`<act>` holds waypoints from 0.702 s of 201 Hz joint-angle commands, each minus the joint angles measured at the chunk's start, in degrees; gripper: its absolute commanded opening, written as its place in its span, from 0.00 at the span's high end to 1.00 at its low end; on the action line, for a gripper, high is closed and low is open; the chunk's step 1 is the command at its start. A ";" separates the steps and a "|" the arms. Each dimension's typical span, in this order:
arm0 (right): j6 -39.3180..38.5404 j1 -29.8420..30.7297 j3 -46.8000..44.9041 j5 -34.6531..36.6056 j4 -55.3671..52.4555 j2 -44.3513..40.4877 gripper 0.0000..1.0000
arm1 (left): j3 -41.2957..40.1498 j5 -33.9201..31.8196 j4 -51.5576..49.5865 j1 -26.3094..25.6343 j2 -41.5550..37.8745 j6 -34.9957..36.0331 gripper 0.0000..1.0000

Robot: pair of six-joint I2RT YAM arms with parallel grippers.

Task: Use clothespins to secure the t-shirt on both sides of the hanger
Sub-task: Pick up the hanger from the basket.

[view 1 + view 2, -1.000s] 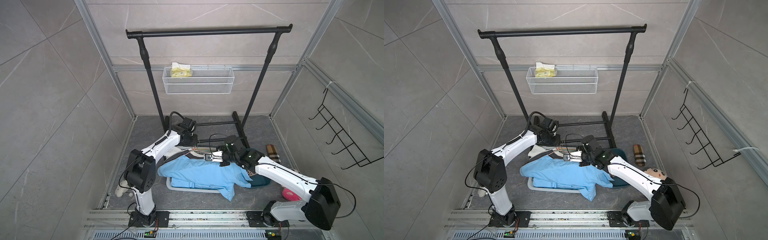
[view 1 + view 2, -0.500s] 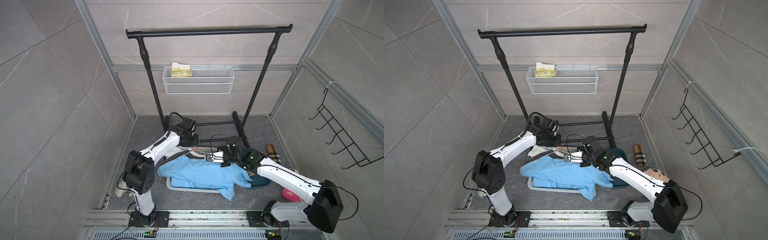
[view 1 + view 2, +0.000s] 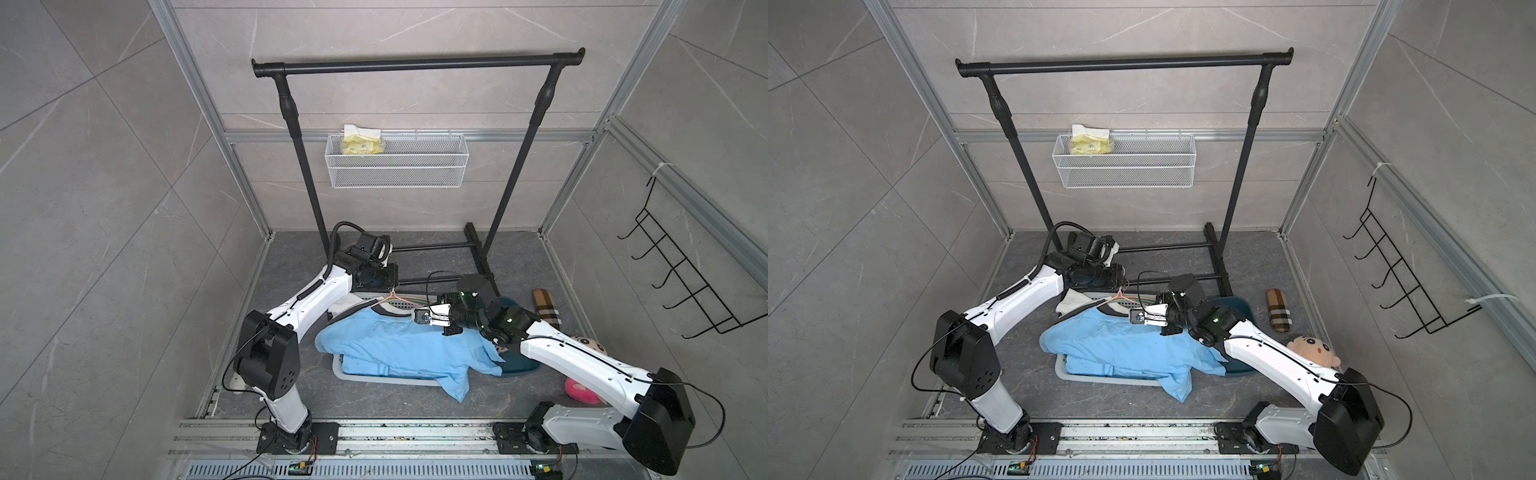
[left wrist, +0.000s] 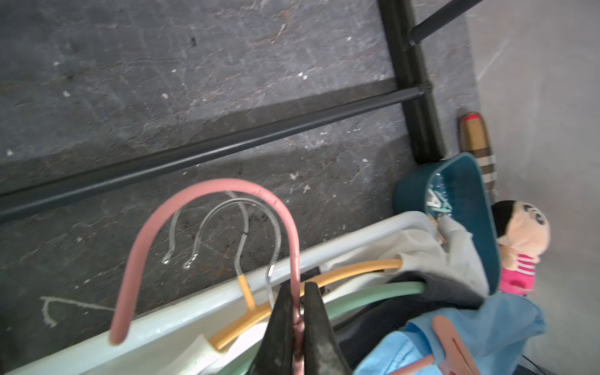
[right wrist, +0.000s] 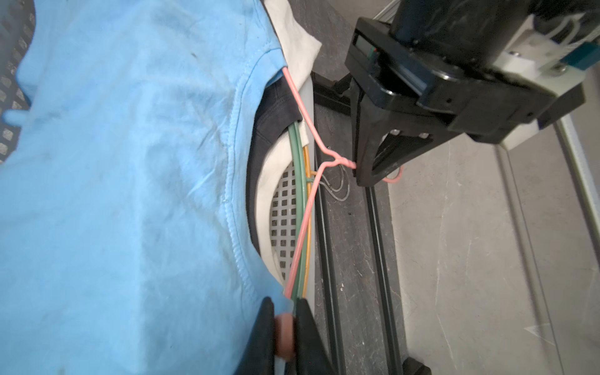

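Pinching the hanger [image 4: 227, 183] at its neck, the left claw [image 4: 297, 319] steadies it; the right claw [image 5: 285, 337] grips a clothespin [image 4: 454, 345] at the shirt [image 5: 113, 162] shoulder, and may catch the green hanger [image 4: 373, 293] too

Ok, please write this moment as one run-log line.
left gripper: shut on pink hanger neck | right gripper: shut on pink clothespin by collar | blue t-shirt: on hanger, lying over white basket

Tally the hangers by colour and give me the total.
pink hanger: 1
orange hanger: 1
green hanger: 1
Total: 3
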 commanded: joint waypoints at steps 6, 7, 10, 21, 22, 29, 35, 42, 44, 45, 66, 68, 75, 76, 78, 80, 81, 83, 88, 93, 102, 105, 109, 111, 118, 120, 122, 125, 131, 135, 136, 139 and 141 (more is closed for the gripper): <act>2.46 -0.72 -1.31 -0.10 4.07 -1.52 1.00 | -1.63 7.88 4.14 0.86 -5.33 0.19 1.00; 2.50 -0.78 -1.38 -0.14 4.15 -1.50 1.00 | -1.71 8.00 4.27 0.85 -5.41 0.16 1.00; 2.66 -0.76 -1.45 -0.18 4.50 -1.62 1.00 | -1.90 8.30 4.59 0.92 -5.65 0.13 1.00; 2.72 -0.98 -1.45 -0.44 4.73 -1.87 1.00 | -2.47 8.94 5.48 1.05 -6.32 -0.14 1.00; 2.72 -0.96 -1.45 -0.45 4.66 -1.89 1.00 | -2.44 8.97 5.51 1.03 -6.35 -0.14 1.00; 2.63 -1.04 -1.36 -0.33 4.67 -1.87 1.00 | -2.52 9.29 5.65 1.15 -6.63 -0.12 1.00; 2.79 -1.12 -1.28 -0.01 4.96 -1.91 1.00 | -2.51 9.60 5.63 1.15 -6.76 -0.11 1.00; 2.99 -1.37 -1.27 0.16 5.21 -2.05 1.00 | -2.52 9.76 5.63 1.18 -6.89 0.06 1.00; 2.98 -1.44 -1.15 0.14 5.21 -2.15 1.00 | -2.50 9.78 5.63 1.21 -6.97 0.02 1.00; 2.98 -1.50 -1.17 0.11 5.21 -2.16 1.00 | -2.50 9.78 5.71 1.20 -6.98 0.03 1.00; 3.31 -1.97 -0.94 0.16 5.25 -2.53 0.94 | -3.19 10.43 6.83 1.45 -7.49 -0.34 1.00; 3.32 -1.99 -0.93 0.16 5.26 -2.64 0.93 | -3.24 10.47 6.98 1.52 -7.51 -0.34 1.00; 3.41 -2.08 -0.81 0.10 5.35 -2.83 0.89 | -3.36 10.77 7.24 1.62 -7.60 -0.61 1.00; 3.41 -2.17 -0.78 0.09 5.37 -2.85 0.88 | -3.37 10.76 7.27 1.63 -7.60 -0.60 1.00; 3.42 -2.19 -0.83 0.08 5.36 -2.83 0.87 | -3.37 10.89 7.29 1.69 -7.67 -0.65 1.00; 3.42 -2.22 -0.77 0.03 5.38 -2.87 0.86 | -3.37 10.89 7.34 1.71 -7.69 -0.68 1.00; 3.46 -2.19 -0.77 0.05 5.38 -2.92 0.86 | -3.37 10.91 7.36 1.76 -7.69 -0.67 1.00; 3.43 -2.17 -0.76 0.00 5.36 -2.93 0.85 | -3.38 11.01 7.38 1.79 -7.69 -0.67 1.00; 3.54 -2.21 -0.76 -0.09 5.43 -3.04 0.84 | -3.48 11.06 7.43 1.90 -7.69 -0.84 1.00; 3.67 -2.26 -0.65 -0.18 5.62 -3.15 0.82 | -3.51 11.04 7.47 1.98 -7.78 -0.84 1.00; 3.68 -2.26 -0.52 -0.28 5.58 -3.36 0.81 | -3.58 10.94 7.47 2.15 -7.78 -0.84 1.00; 3.73 -2.29 -0.42 -0.20 5.60 -3.37 0.80 | -3.55 10.91 7.51 2.16 -7.82 -0.79 1.00; 3.81 -2.28 -0.32 -0.12 5.64 -3.49 0.78 | -3.56 10.85 7.41 2.24 -7.78 -0.72 1.00; 3.85 -2.26 -0.32 -0.04 5.65 -3.54 0.78 | -3.60 10.84 7.39 2.24 -7.78 -0.70 1.00; 4.15 -2.34 -0.07 0.07 5.51 -3.65 0.74 | -3.65 10.63 7.34 2.24 -7.78 -0.40 1.00; 4.24 -2.34 0.01 0.07 5.44 -3.78 0.73 | -3.73 10.52 7.30 2.24 -7.78 -0.31 1.00; 4.22 -2.34 0.14 0.07 5.33 -3.83 0.73 | -3.73 10.41 7.25 2.24 -7.78 -0.29 1.00; 4.25 -2.30 0.37 0.07 5.08 -3.87 0.69 | -3.73 10.18 7.21 2.24 -7.74 -0.20 1.00; 4.59 -2.34 0.83 0.20 4.71 -3.97 0.63 | -3.73 9.78 7.07 2.25 -7.65 -0.05 1.00; 4.93 -2.35 1.18 0.39 4.47 -4.00 0.59 | -3.73 9.51 6.91 2.26 -7.56 0.10 1.00; 5.01 -2.35 1.26 0.45 4.45 -4.01 0.58 | -3.73 9.43 6.88 2.25 -7.54 0.16 1.00; 5.22 -2.34 1.53 0.64 4.24 -4.07 0.55 | -3.65 9.25 6.74 2.31 -7.48 0.27 1.00; 5.29 -2.34 1.66 0.66 4.15 -4.09 0.54 | -3.69 9.16 6.71 2.26 -7.45 0.34 1.00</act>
